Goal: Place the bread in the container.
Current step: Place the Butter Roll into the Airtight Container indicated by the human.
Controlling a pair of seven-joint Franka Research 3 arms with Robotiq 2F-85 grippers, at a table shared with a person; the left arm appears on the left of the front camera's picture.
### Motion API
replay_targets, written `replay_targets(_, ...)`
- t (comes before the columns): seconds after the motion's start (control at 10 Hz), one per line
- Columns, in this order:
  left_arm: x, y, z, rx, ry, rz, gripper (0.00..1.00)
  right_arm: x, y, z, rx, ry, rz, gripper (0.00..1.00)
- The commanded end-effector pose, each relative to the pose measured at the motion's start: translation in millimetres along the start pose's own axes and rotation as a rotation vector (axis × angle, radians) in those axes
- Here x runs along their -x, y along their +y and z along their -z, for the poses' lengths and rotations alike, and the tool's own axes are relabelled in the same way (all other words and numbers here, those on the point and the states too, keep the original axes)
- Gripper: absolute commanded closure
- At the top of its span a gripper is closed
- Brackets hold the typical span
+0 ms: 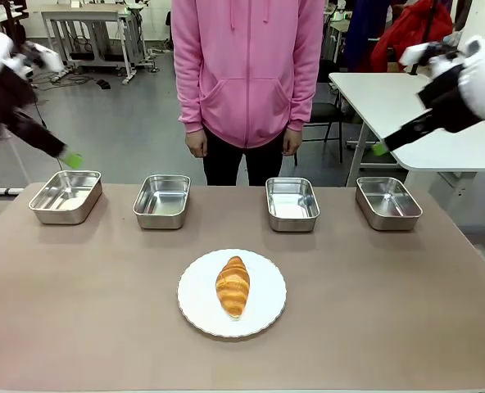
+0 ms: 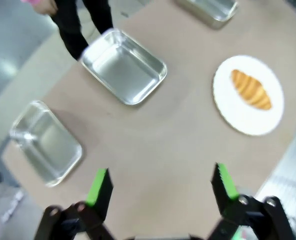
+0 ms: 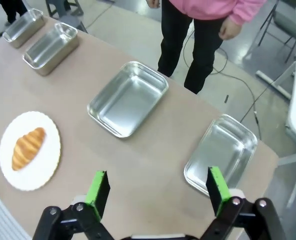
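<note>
The bread (image 1: 233, 286) lies on a round white plate (image 1: 195, 307) near the robot's edge of the bench (image 1: 390, 311), with 4 empty steel trays (image 1: 161, 219) lined up beyond it. Which one is the container cannot be told. The left end effector (image 2: 161, 172) and right end effector (image 3: 157, 175) hover high, jaws spread wide and empty. On this evidence nothing is done: grasp, carry and placement all remain.

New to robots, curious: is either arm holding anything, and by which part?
Nothing is held: left gripper and right gripper are open. The bread lies on the plate.
</note>
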State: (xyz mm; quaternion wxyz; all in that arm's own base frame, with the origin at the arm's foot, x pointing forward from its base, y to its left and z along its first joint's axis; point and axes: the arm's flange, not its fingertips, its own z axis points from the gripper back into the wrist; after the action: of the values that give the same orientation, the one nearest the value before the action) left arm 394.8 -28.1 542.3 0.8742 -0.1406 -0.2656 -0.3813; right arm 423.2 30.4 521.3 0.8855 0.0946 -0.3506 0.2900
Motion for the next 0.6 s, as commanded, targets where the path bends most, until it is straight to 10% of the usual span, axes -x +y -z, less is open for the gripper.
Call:
replay_targets(0.0,11,41,-17,0.080,0.021,0.117,0.00,13,-40,2,-0.062,-0.003,-0.035,0.00)
replay_targets(0.3,40,59,-22,-0.002,-0.028,0.124,0.00,33,-47,2,-0.036,-0.134,-0.105,0.00)
replay_targets(0.5,35,55,-35,0.051,0.021,0.140,0.00,32,-53,-10,-0.033,-0.014,-0.040,0.00)
